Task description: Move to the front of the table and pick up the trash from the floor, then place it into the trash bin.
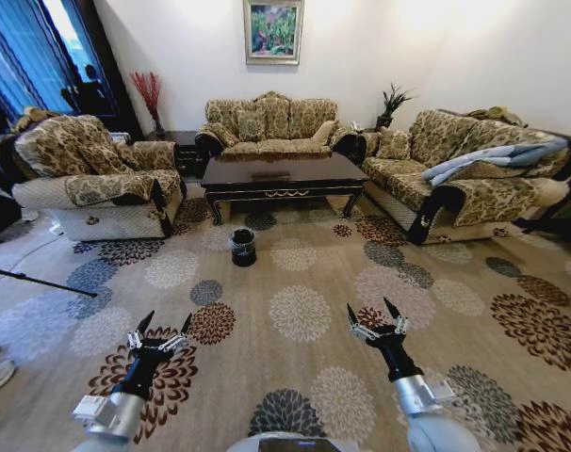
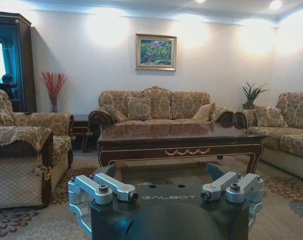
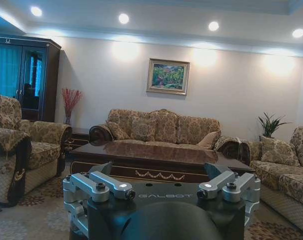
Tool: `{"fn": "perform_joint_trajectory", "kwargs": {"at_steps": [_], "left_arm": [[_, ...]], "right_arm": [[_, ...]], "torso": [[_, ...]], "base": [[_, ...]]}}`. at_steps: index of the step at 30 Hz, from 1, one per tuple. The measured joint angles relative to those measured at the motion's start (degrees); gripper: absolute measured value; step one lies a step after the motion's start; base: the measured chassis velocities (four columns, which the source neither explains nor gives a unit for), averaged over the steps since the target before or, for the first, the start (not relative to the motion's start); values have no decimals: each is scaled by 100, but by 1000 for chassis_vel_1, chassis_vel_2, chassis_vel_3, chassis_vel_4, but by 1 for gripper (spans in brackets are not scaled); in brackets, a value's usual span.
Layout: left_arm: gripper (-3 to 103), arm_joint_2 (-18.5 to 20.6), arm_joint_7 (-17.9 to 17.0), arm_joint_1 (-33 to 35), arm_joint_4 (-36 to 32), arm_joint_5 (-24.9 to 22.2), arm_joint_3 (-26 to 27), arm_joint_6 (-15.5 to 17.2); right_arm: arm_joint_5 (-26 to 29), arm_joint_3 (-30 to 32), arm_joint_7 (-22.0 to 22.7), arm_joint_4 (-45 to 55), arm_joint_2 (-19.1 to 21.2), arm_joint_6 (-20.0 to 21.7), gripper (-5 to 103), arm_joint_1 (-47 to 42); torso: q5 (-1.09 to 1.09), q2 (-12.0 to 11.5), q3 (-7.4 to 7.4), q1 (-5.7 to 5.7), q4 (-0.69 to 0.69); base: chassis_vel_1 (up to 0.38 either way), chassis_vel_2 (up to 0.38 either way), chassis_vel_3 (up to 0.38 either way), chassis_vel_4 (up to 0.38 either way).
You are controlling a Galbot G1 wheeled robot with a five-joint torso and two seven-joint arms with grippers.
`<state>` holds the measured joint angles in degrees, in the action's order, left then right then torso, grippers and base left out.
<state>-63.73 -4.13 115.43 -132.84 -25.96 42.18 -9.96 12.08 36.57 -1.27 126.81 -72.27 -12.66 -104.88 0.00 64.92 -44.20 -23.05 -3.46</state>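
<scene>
Both the left gripper [image 1: 159,329] and right gripper [image 1: 379,315] are held with fingers spread, and the trash bin [image 1: 243,247] and table [image 1: 282,176] are seen far ahead, nearer the left fingers.

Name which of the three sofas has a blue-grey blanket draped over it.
The sofa on the robot's right: a blue-grey blanket lies over its back and arm.

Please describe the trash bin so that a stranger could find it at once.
Find the large dark coffee table between the sofas. On the floral carpet just before its front edge, toward its left end, stands the trash bin. It is small, round and black, far lower than the furniture around it.
</scene>
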Motion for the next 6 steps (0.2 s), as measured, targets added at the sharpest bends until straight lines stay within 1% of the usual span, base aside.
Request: {"fn": "perform_joint_trajectory", "kwargs": {"at_steps": [6], "left_arm": [[100,0,0,0,0,0,0,0]], "right_arm": [[0,0,0,0,0,0,100,0]], "torso": [[0,-12,7,6,0]], "base": [[0,0,0,0]]}}
